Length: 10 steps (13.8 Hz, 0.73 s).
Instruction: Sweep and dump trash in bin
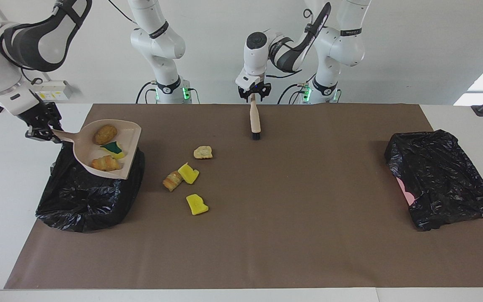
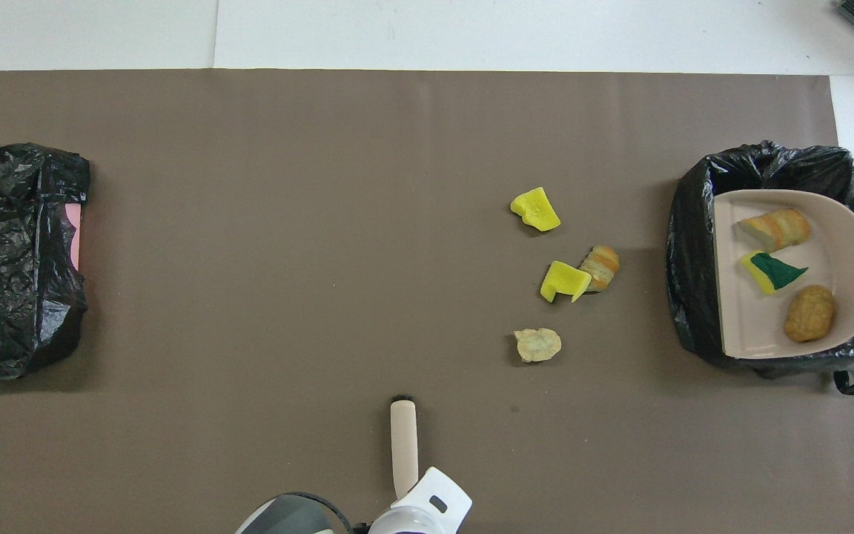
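Right gripper point(image 1: 42, 133) up at the right arm's end of the table, pinched tight on the dustpan point(image 1: 131, 144) handle. Dustpan tipped a bit, over the black bin point(image 1: 78, 201). Three bits of trash point(image 1: 105, 134) in the dustpan, four more on the mat point(image 1: 292, 209) between bin and brush point(image 1: 254, 119). Left gripper point(image 1: 253, 95) at the top of the upright brush; gripping or let go, cannot tell.

A white worktop point(image 1: 23, 176) carries a brown mat point(image 1: 292, 235) that covers most of it. On the mat lie two black-bagged bins — one point(image 1: 86, 193) at the right arm's end, one point(image 1: 442, 180) at the left arm's. Between them, nearer the first, lie four scraps of trash point(image 1: 189, 173): two yellow, one striped orange touching a yellow one, one pale.
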### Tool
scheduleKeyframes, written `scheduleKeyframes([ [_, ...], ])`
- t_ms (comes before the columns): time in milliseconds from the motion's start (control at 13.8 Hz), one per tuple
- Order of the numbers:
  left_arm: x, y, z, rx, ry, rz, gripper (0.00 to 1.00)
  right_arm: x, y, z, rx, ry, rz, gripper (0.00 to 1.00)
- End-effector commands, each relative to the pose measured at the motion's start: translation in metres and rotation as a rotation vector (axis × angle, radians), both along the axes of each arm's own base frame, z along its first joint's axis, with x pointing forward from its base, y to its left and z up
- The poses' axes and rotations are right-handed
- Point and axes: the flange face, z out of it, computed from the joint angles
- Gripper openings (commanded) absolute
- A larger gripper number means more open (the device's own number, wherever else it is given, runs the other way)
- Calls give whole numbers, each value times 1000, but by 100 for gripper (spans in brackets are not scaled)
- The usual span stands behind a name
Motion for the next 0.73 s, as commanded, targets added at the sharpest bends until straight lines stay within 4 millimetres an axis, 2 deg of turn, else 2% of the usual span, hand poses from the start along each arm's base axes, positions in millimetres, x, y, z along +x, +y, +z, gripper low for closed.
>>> scheduleKeyframes([
  [0,39,7,8,-43,-6,-27,100,10,-19,14,-119,-28,12,0],
  [73,65,11,20,-69,-23,-64,100,10,-21,15,-133,-33,-23,0],
  [145,91,13,41,-94,-46,-65,100,10,-23,15,-150,-28,-49,0],
  [218,129,24,59,-85,-88,-66,100,12,-20,16,-192,-24,-62,0],
  [290,160,34,86,-76,-133,-75,100,15,-18,22,-252,-35,-103,0],
  [363,188,44,112,-85,-162,-75,100,20,-9,24,-314,-35,-139,0],
  [436,222,64,146,-122,-212,-76,100,27,6,27,-383,-29,-143,0],
  [508,247,82,176,-148,-257,-94,100,32,21,29,-445,-22,-133,0],
  [653,286,117,221,-144,-276,-100,100,37,39,32,-562,0,-144,0],
])
